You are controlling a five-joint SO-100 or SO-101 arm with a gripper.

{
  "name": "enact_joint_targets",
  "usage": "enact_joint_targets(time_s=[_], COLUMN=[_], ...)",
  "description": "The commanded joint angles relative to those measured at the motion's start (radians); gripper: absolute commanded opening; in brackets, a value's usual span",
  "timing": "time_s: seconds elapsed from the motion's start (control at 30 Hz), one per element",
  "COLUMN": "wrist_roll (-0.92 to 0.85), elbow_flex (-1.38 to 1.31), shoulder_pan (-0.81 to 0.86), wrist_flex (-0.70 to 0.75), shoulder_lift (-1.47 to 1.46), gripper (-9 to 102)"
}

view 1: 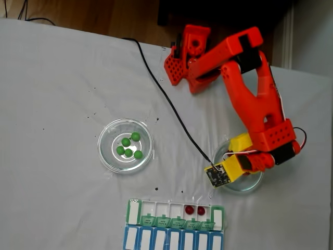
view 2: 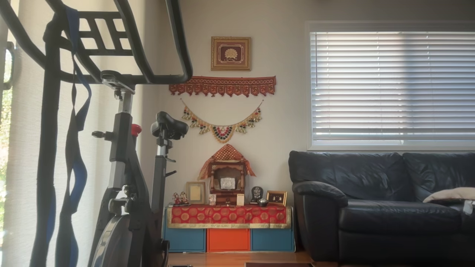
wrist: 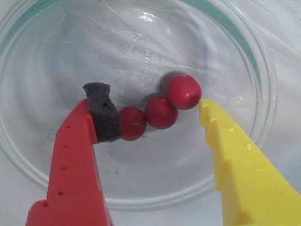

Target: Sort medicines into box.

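Three dark red medicines (wrist: 161, 112) lie in a row on the floor of a clear glass dish (wrist: 141, 28). My gripper (wrist: 150, 101) hangs low over them and is open. Its red finger with a black foam pad (wrist: 103, 113) touches the left ball, and the yellow finger (wrist: 221, 136) stands just right of the right ball. In the fixed view the arm (view 1: 255, 104) covers most of this dish (view 1: 255, 183). Several green medicines (view 1: 128, 146) sit in a second dish (view 1: 106, 156) to the left. Two red medicines (view 1: 195, 210) rest in two neighbouring open compartments of the box (view 1: 156, 208).
A blue-lidded organiser row (view 1: 171, 240) lies directly below the box at the table's near edge. A black cable (view 1: 166, 99) runs across the white cloth from the table's back edge to the wrist. The other view shows a room with an exercise bike (view 2: 126, 178) and a sofa (view 2: 382, 204).
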Motion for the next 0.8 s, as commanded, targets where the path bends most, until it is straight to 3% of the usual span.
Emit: enact_joint_targets(time_s=[0.0,0.77], wrist_roll=[0.008,0.055], elbow_flex=[-0.084,-0.098], shoulder_pan=[-0.021,-0.026], wrist_flex=[0.009,0.029], shoulder_lift=[0.077,0.0], gripper=[31,34])
